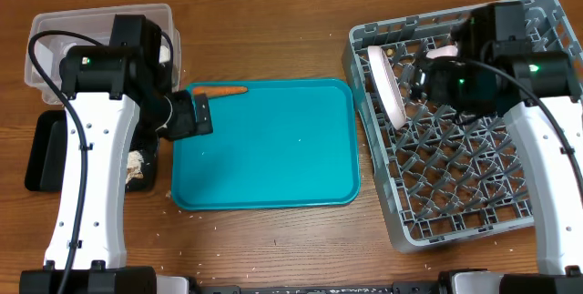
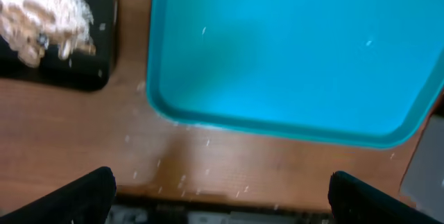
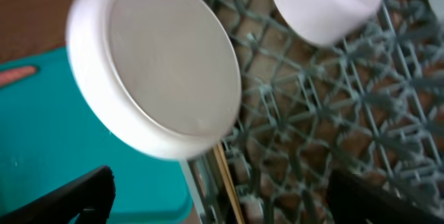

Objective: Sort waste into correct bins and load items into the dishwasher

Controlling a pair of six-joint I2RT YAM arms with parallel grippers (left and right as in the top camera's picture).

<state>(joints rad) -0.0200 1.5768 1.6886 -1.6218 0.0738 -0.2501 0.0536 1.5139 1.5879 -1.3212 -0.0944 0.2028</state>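
The dishwasher, a grey grid rack (image 1: 455,194), stands on the right. In it a white plate (image 1: 386,82) stands on edge near the left wall, and a pale pink cup (image 1: 445,51) lies to the right of it. My right gripper (image 1: 421,76) hovers open just right of the plate. The right wrist view shows the plate (image 3: 156,64), a pale bowl (image 3: 326,5) and thin chopsticks (image 3: 229,182) on the rack (image 3: 333,127), with the right gripper (image 3: 222,200) empty. My left gripper (image 1: 193,116) is open over the left edge of the teal tray (image 1: 273,157). A black tray (image 2: 97,71) holds whitish scraps (image 2: 48,9).
A clear tub (image 1: 55,23) sits at the back left, partly under my left arm. The black tray (image 1: 44,153) lies in front of it, with scraps (image 1: 138,167) beside the arm. An orange strip (image 1: 219,90) lies at the teal tray's back left corner. Crumbs dot the table front.
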